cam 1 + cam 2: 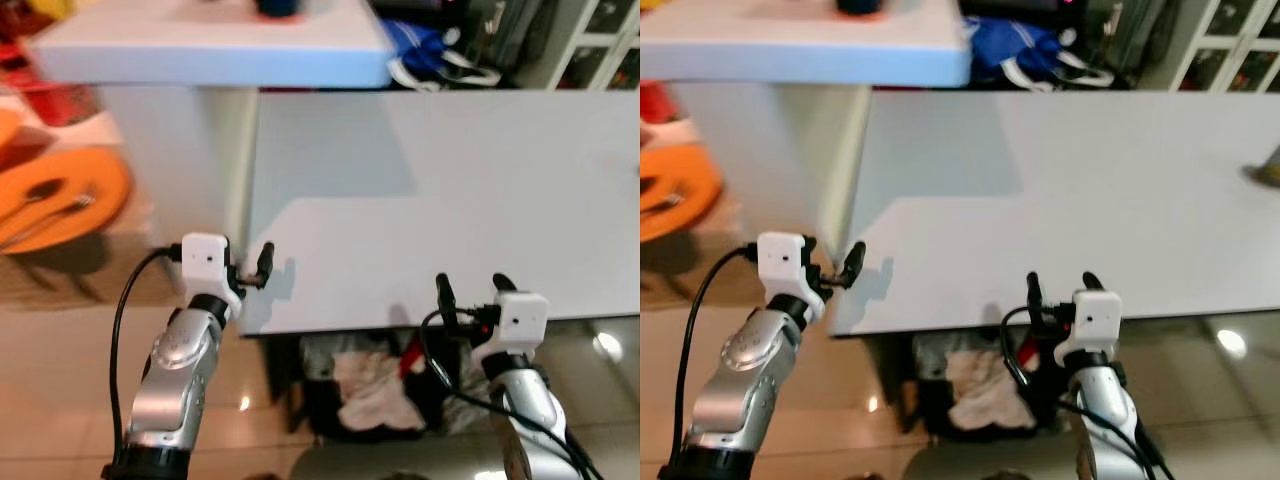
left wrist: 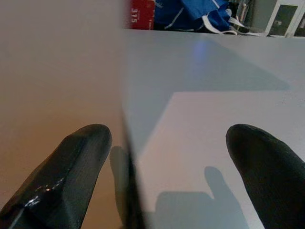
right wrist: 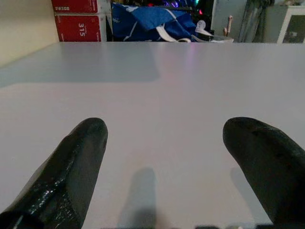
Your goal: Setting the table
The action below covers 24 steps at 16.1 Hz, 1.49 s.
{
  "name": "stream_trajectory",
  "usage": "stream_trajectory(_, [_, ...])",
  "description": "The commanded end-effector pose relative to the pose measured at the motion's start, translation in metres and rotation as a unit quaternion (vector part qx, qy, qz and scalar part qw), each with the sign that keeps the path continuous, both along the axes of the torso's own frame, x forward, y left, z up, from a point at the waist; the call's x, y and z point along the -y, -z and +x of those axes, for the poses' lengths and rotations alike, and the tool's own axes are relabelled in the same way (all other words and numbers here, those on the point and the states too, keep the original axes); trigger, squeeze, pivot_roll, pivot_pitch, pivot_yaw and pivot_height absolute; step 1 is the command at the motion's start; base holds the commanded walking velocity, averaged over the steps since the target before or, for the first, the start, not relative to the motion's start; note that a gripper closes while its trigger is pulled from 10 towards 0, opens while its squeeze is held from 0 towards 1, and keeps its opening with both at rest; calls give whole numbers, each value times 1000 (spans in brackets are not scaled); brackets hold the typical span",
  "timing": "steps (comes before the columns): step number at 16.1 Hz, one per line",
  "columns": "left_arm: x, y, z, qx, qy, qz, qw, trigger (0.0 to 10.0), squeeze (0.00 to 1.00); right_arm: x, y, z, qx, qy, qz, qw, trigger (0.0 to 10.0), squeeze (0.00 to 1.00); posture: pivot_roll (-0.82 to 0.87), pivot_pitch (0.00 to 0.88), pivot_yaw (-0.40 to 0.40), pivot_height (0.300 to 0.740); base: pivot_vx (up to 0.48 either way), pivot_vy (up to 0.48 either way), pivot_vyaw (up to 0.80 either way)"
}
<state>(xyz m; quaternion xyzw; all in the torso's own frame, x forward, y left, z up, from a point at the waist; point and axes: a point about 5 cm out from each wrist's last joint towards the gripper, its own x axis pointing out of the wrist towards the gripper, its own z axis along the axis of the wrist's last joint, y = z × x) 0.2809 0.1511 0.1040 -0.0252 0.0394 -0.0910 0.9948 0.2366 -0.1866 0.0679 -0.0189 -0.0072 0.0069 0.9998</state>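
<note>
A bare white table (image 1: pixel 450 170) lies in front of me. My left gripper (image 1: pixel 255 270) is open and holds nothing; it hovers at the table's front left corner, and in the left wrist view its fingers (image 2: pixel 66 176) straddle the table's left edge. My right gripper (image 1: pixel 472 290) is open and holds nothing, just at the front edge; its fingers (image 3: pixel 71 167) point across the tabletop. An orange plate (image 1: pixel 60 200) with a spoon (image 1: pixel 40 192) and a fork (image 1: pixel 62 212) on it rests on a lower surface to the far left.
A raised white counter (image 1: pixel 210 50) overhangs the table's back left, with a dark object (image 1: pixel 278 8) on top. A blue bag (image 1: pixel 420 50) and red boxes (image 3: pixel 78 21) lie behind the table. Crumpled cloths (image 1: pixel 375 385) sit under it. A small object (image 1: pixel 1268 170) is at the table's right edge.
</note>
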Motion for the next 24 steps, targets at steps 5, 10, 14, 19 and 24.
stream_trajectory(5, [7,-8,3,16,7,8,1000,10000,0,6,-2,2,-2,5,-8,1000,10000,0,-37,0,7,727,0,480,0])
stream_trajectory(10, [1,-10,-3,22,0,14,1000,10000,0,-8,3,11,-13,-27,-4,1000,10000,0,9,0,-9,727,0,480,0])
stream_trajectory(14, [4,-12,-5,29,11,28,999,10000,0,-9,5,9,-20,-34,-5,999,10000,0,9,0,-13,727,0,120,0])
stream_trajectory(19, [10,-11,-4,27,28,32,999,10000,0,-7,9,5,-27,-27,-5,999,10000,0,-9,0,2,727,0,0,0])
stream_trajectory(24, [-12,-24,9,18,39,102,994,10000,0,-7,12,0,-34,-25,-4,999,10000,0,-6,0,16,727,0,0,0])
